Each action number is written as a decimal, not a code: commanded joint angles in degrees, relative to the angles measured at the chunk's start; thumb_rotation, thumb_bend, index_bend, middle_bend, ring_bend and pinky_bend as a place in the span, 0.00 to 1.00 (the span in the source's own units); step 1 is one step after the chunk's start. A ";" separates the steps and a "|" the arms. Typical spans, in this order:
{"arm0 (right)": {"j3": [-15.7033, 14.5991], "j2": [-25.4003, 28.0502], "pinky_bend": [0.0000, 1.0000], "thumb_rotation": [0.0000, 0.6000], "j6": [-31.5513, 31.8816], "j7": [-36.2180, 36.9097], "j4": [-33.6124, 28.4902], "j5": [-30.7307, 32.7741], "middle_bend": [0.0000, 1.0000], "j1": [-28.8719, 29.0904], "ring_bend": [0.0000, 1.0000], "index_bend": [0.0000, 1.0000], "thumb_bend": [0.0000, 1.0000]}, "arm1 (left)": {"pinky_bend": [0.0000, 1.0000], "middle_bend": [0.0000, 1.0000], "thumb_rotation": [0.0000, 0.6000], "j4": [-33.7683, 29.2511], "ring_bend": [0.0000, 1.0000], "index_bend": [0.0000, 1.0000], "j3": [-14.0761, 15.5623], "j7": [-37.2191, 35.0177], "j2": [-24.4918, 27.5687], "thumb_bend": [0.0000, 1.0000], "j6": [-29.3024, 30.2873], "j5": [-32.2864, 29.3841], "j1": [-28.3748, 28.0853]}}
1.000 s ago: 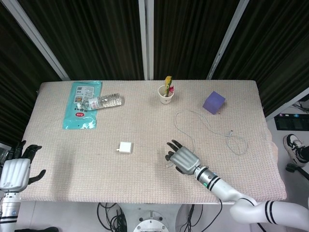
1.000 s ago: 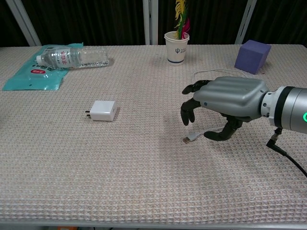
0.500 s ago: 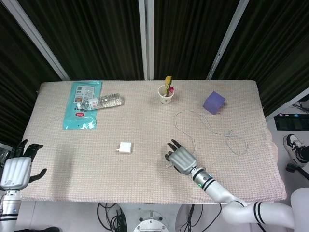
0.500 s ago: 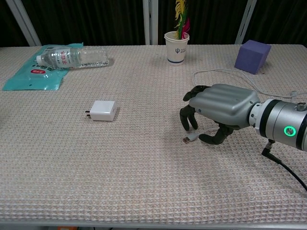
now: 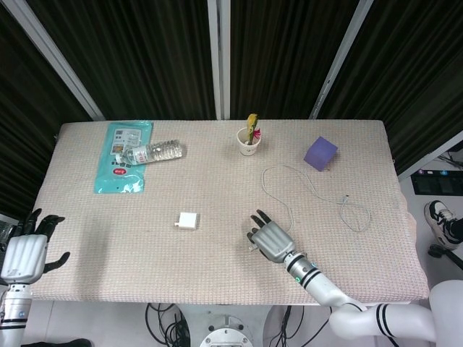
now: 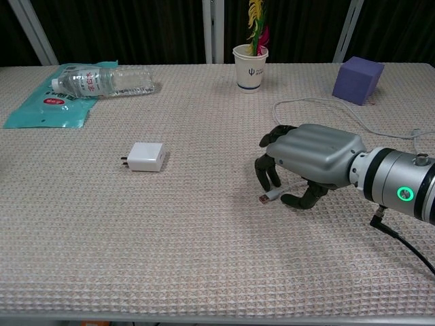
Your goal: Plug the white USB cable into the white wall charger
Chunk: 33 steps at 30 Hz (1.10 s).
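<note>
Step 1, cable pickup: right hand (image 6: 309,159), fingers curled down but not yet pinching, sits over the white USB cable (image 6: 325,103) plug end, well right of the white wall charger (image 6: 147,156); next req. closing on plug w/o nudging it.

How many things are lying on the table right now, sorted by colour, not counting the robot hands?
White: 3, the wall charger, the USB cable and the paper cup.
Clear: 1, the water bottle.
Teal: 1, the flat packet.
Purple: 1, the cube.
Total: 6.
</note>
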 commanded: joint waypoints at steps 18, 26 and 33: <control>-0.76 -1.56 0.01 1.00 1.62 -0.14 1.10 1.29 0.48 0.62 0.14 0.51 0.33 | 0.00 0.19 1.00 1.23 0.02 0.22 0.14 -1.15 -0.33 0.17 0.48 0.31 0.24; -0.78 -1.87 0.01 1.00 3.96 1.23 1.25 -0.22 0.54 -0.11 0.19 0.56 0.35 | 0.00 0.19 1.00 1.50 0.02 0.21 0.05 -1.30 -0.17 0.17 0.10 0.43 -0.08; 0.04 -0.33 0.01 1.00 8.13 4.89 0.34 -2.77 0.54 -2.02 0.19 0.56 0.35 | 0.00 0.19 1.00 0.51 0.02 0.21 -0.73 -0.19 0.82 0.17 -1.97 1.63 -2.50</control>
